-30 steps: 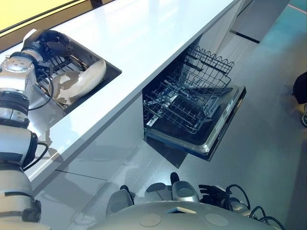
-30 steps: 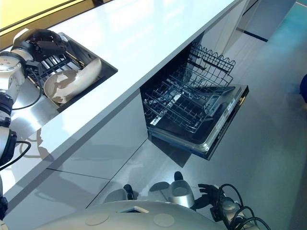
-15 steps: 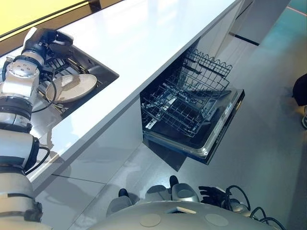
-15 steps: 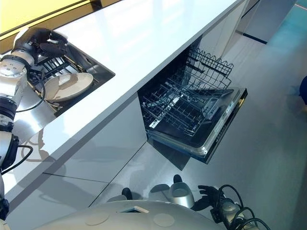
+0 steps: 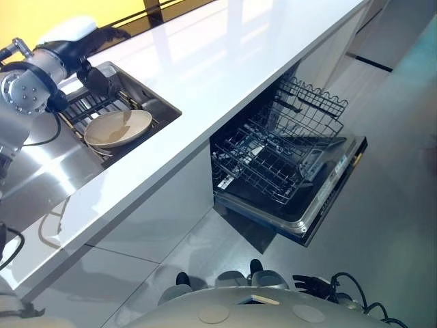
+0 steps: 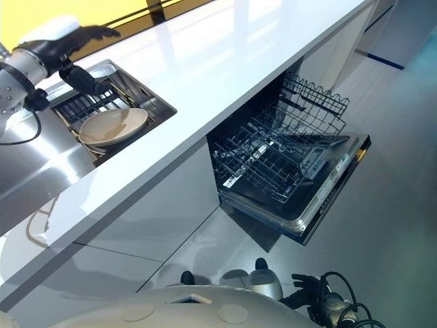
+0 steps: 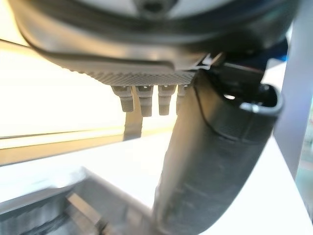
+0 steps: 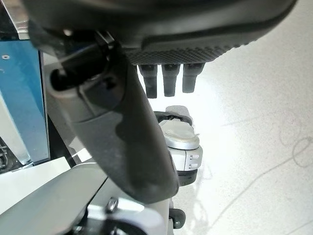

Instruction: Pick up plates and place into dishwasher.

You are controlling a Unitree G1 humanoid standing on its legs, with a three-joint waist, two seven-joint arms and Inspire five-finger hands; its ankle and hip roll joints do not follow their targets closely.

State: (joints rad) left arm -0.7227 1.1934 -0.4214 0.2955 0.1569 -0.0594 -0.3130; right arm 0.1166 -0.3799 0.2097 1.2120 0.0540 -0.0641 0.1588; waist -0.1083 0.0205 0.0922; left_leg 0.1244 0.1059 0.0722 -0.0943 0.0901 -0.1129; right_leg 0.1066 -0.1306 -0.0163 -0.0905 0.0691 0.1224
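A cream plate [image 5: 117,128] lies flat in the steel sink [image 5: 156,101] set into the white counter, resting on a dark wire grid [image 5: 87,108]. My left hand [image 5: 76,49] hovers just above and behind the plate, apart from it, open, fingers straight and thumb pointing down; in the left wrist view the left hand [image 7: 210,161] holds nothing. The dishwasher [image 5: 328,198] stands open under the counter, its wire rack [image 5: 266,164] pulled out over the lowered door and holding no dishes. My right hand [image 5: 312,281] hangs low by the floor, open and holding nothing; in its own wrist view the right hand [image 8: 122,127] shows over pale floor.
The long white counter [image 5: 225,61] runs between the sink and the dishwasher. A second stretch of wire rack [image 5: 311,102] tilts up at the back of the dishwasher. Grey floor [image 5: 396,225] lies beyond the open door.
The plate, tilted on edge by my left hand a second ago, has dropped flat in the sink. The hand let it go and rose out. The camera has shifted.
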